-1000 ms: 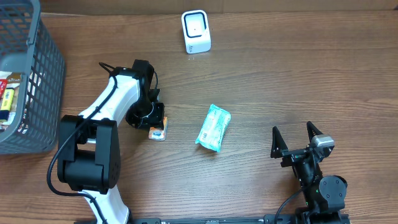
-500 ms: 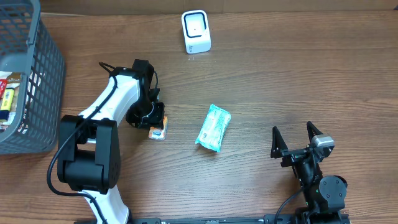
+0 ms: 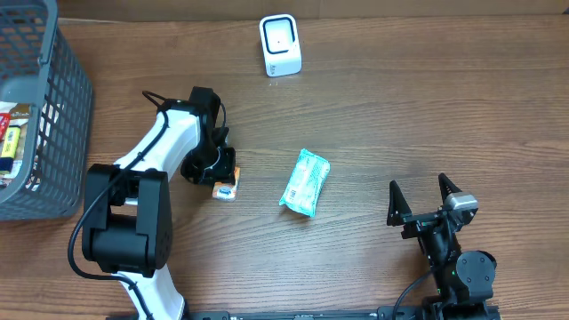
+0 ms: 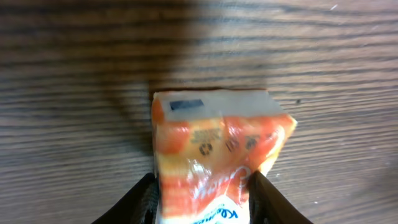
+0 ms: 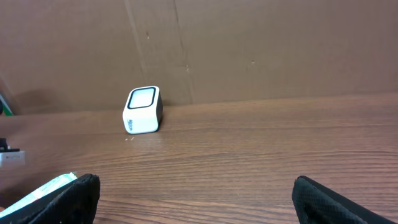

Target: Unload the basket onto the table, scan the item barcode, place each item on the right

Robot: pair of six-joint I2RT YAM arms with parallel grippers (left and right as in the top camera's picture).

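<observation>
**Left arm pinches the orange packet; right arm parked with jaws wide**

The left arm (image 3: pixel 160 142) rises from its base at the near edge of the bench (image 3: pixel 427 98) and slants away toward the far side. It bends sharply at its black elbow and folds back down, so the wrist points at the wood. Its jaws are closed on the orange packet (image 3: pixel 227 188), one dark finger (image 4: pixel 140 202) pressed to each long side. In the left wrist view the packet (image 4: pixel 217 143) fills the middle of the frame, slightly skewed. Its grey-topped end, with a small dark label, points away from the camera. That far end sits at the bench surface, but I cannot tell whether it rests there or hangs just clear.

The right arm (image 3: pixel 449 244) is folded compactly at the near right edge, its wrist level and aimed across the bench. Its jaws stand fully spread with nothing between them. In the right wrist view the two black fingertips (image 5: pixel 68 199) sit at the bottom corners.

The white scanner (image 3: pixel 280 44) stands upright near the far edge, well apart from both arms, and shows in the right wrist view (image 5: pixel 143 110) too. A teal packet (image 3: pixel 305 182) lies flat between the two arms, near the orange one but not touching it. A grey basket (image 3: pixel 53 133) holding a few items sits at the far left.
</observation>
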